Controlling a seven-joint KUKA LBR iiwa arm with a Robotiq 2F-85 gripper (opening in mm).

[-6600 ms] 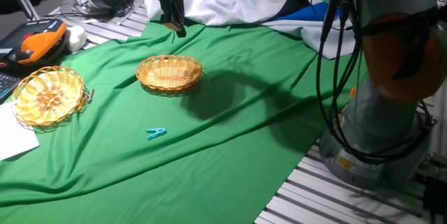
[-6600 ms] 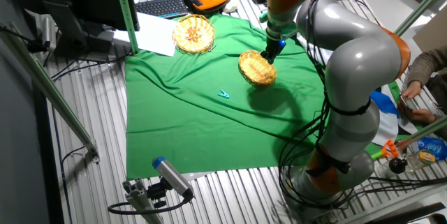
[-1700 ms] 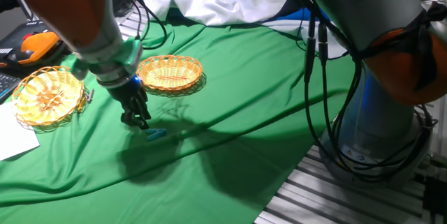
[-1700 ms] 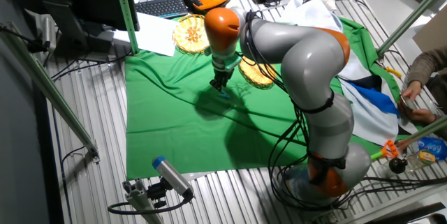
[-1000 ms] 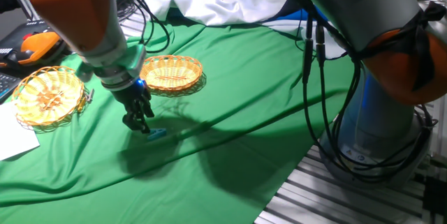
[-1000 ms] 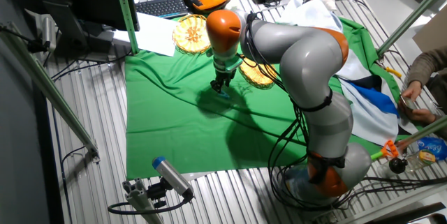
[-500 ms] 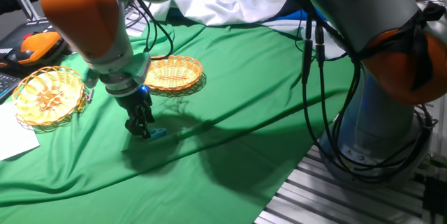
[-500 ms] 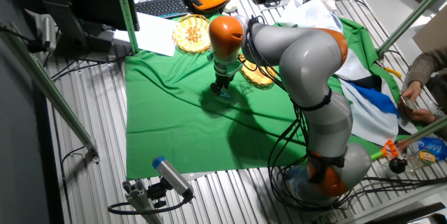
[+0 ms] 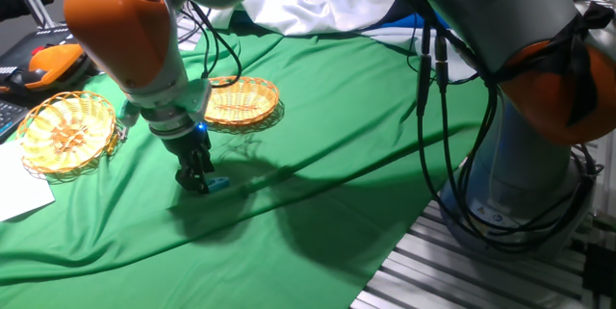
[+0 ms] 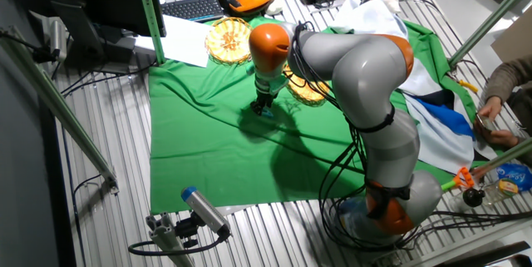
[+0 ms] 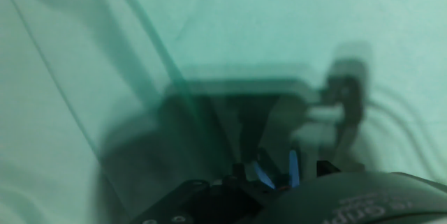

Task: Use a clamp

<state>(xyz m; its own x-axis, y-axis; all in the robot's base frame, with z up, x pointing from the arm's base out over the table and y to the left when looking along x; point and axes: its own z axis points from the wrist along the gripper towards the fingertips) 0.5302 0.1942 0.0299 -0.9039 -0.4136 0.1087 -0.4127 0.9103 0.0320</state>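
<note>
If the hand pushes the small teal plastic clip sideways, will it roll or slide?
The small teal plastic clip looks flat, so it would probably slide rather than roll. It seems light. The wrinkled green cloth may bunch and drag under it.

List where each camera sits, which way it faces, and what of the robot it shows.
One fixed view: raised above the table, facing down at an angle on the green cloth; shows the arm and gripper at the clamp.
The other fixed view: high, looking down; shows the whole arm.
Hand view: on the hand, facing the cloth; blurred fingers.
Both fixed views share two baskets.
</note>
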